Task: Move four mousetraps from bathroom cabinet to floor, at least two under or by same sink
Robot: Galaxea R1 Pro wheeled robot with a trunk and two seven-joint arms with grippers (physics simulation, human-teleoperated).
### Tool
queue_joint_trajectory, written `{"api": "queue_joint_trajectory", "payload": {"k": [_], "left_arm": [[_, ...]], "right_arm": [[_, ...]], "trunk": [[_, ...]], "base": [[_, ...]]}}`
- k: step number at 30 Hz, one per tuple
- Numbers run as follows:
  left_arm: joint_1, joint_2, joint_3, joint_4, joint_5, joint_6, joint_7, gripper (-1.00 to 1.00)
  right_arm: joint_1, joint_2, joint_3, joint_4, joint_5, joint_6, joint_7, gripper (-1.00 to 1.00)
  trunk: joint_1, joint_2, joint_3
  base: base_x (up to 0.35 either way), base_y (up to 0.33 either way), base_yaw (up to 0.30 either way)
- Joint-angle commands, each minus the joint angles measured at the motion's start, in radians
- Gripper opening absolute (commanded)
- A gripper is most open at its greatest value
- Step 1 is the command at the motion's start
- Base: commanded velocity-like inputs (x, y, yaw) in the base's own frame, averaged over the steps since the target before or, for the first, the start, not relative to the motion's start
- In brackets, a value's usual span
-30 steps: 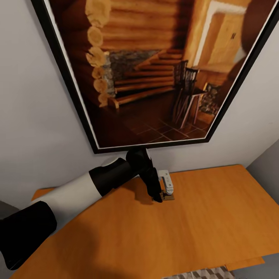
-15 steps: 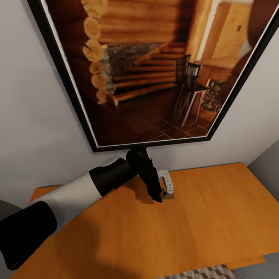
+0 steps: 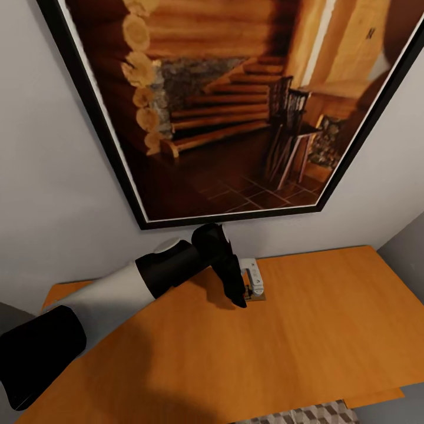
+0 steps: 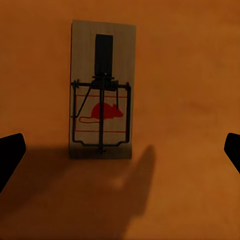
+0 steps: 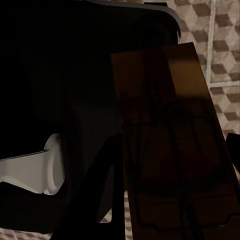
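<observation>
One mousetrap [image 4: 102, 90] lies flat on the orange-brown cabinet top [image 3: 330, 330], a wooden slab with a red mouse print and a wire bar. My left gripper [image 4: 120, 152] hovers over it, open wide, its black fingertips [image 4: 10, 155] far apart on either side of the trap. In the head view the left gripper [image 3: 250, 291] hangs just above that mousetrap [image 3: 257, 297] near the wall. A second mousetrap [image 5: 175, 145] sits dark and close in the right wrist view, held off the cube-patterned floor [image 5: 220, 45]; my right gripper looks shut on it.
A large black-framed picture [image 3: 235, 106] of a log-cabin interior hangs on the white wall right behind the cabinet. A strip of patterned floor tiles [image 3: 306, 415] shows past the cabinet's front edge. Dark robot bodywork [image 5: 60, 75] fills much of the right wrist view.
The head camera has tilted slightly, so the framed picture sits a little higher. The left arm and gripper hold still above the mousetrap.
</observation>
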Motion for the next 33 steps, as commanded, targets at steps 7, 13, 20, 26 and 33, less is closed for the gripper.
{"api": "queue_joint_trajectory", "payload": {"k": [7,13,20,26,33], "left_arm": [[-0.001,0.000,0.000,0.000,-0.010,0.006,-0.009,1.00],[-0.001,-0.003,-0.007,-0.002,-0.012,0.006,-0.009,1.00],[-0.001,-0.001,-0.013,-0.013,-0.011,0.006,-0.009,1.00],[-0.001,-0.002,-0.014,-0.013,-0.011,0.006,-0.007,1.00],[-0.001,-0.002,-0.014,-0.013,-0.011,0.006,-0.007,1.00]], "right_arm": [[0.000,-0.007,0.007,0.002,-0.013,-0.023,0.007,-1.00],[0.000,-0.008,0.007,0.002,-0.013,-0.037,0.007,-1.00],[0.000,-0.009,0.006,0.002,-0.013,-0.043,0.007,-1.00],[0.000,-0.011,0.007,0.002,-0.013,-0.044,0.007,-1.00],[0.000,-0.011,0.007,0.002,-0.013,-0.044,0.007,-1.00]], "trunk": [[0.001,-0.002,-0.002],[0.001,-0.002,-0.002],[0.001,-0.002,-0.002],[0.001,-0.002,-0.002],[0.001,-0.002,-0.004]], "base": [[0.000,0.000,0.000],[0.000,0.000,0.000],[0.000,0.000,0.000],[0.000,0.000,0.000],[0.000,0.000,0.000]]}}
